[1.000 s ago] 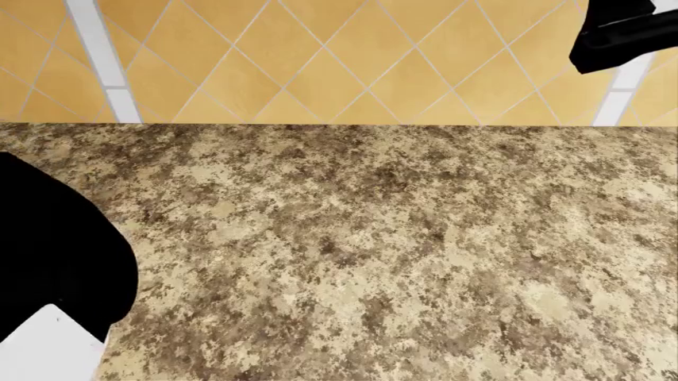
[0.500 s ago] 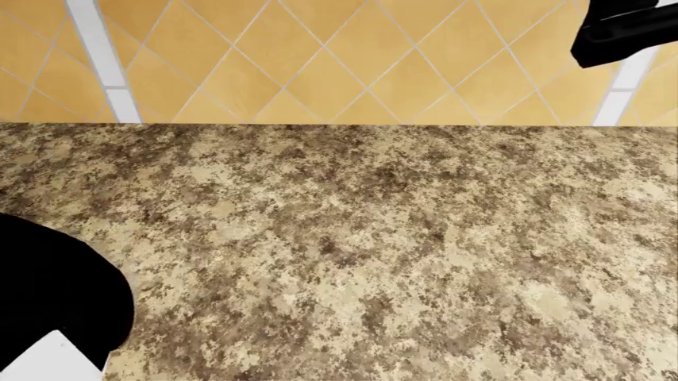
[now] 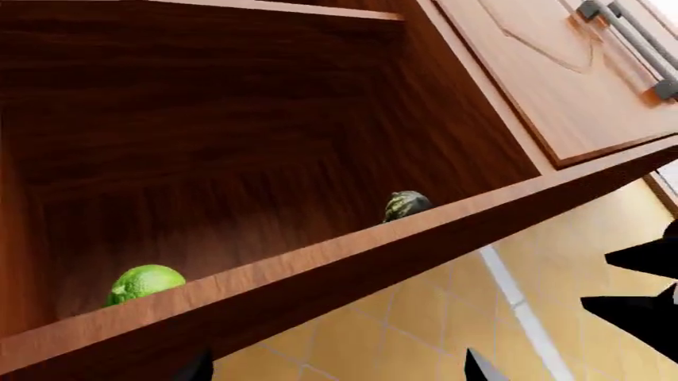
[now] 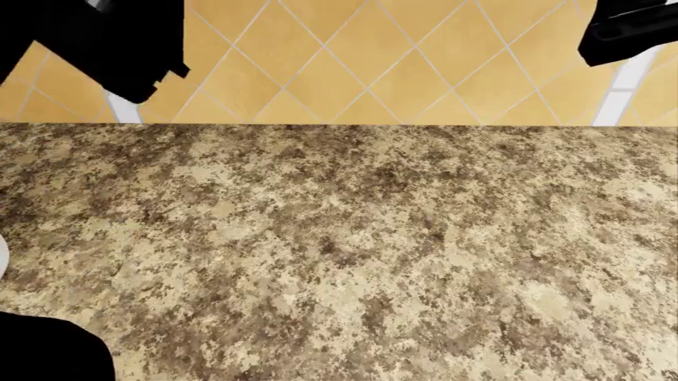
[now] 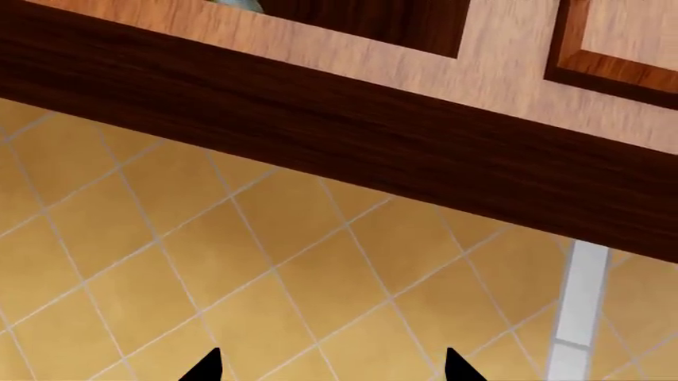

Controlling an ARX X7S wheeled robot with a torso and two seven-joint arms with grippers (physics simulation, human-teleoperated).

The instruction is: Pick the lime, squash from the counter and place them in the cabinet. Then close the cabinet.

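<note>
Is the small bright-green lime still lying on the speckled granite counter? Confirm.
No, the small bright-green lime sits inside the open brown wooden cabinet, and the speckled granite counter shows no fruit.

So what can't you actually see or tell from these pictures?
- The squash, left wrist view: only its top shows, behind the cabinet front edge.
- The lime: its lower part is hidden by the same edge.
- The cabinet's open door: not identifiable in any view.
- Both grippers: only fingertips show at the frame edges, with nothing between them.
</note>
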